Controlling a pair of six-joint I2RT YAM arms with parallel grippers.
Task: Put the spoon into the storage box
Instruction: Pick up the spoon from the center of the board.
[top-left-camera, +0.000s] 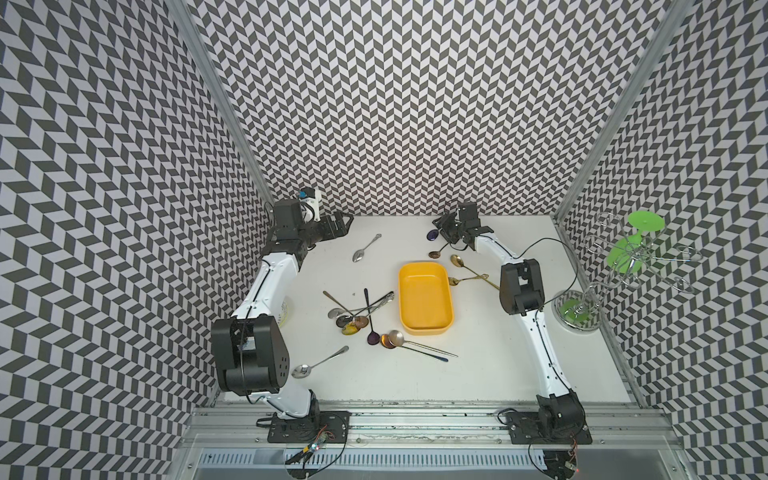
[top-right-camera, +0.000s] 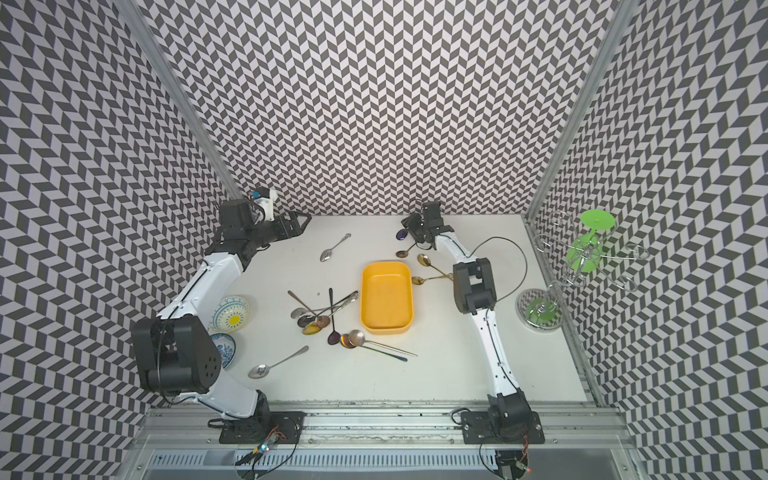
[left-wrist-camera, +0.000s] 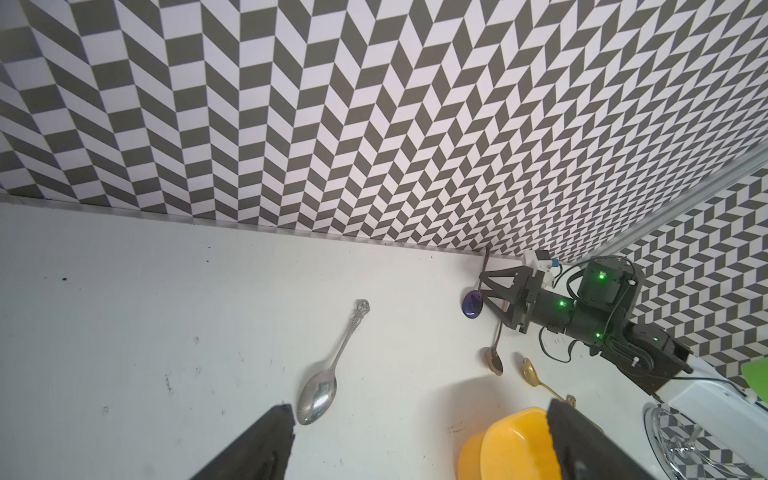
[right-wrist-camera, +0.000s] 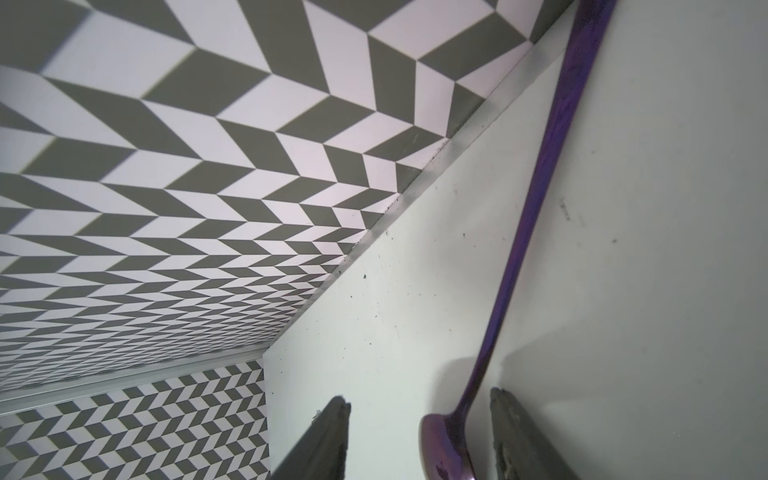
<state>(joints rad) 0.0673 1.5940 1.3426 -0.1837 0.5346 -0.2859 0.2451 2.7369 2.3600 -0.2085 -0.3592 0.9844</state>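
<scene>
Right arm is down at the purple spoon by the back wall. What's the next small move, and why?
Probably close the right gripper on the purple spoon at its neck. In the right wrist view the spoon lies flat on the table between the open fingers, close beside one, so nothing is gripped yet. The yellow box is empty.

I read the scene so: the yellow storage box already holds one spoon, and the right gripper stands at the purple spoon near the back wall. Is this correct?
Not quite. The storage box holds no spoon: both top views show it empty. The rest stands: the right gripper is at the purple spoon near the back wall.
</scene>
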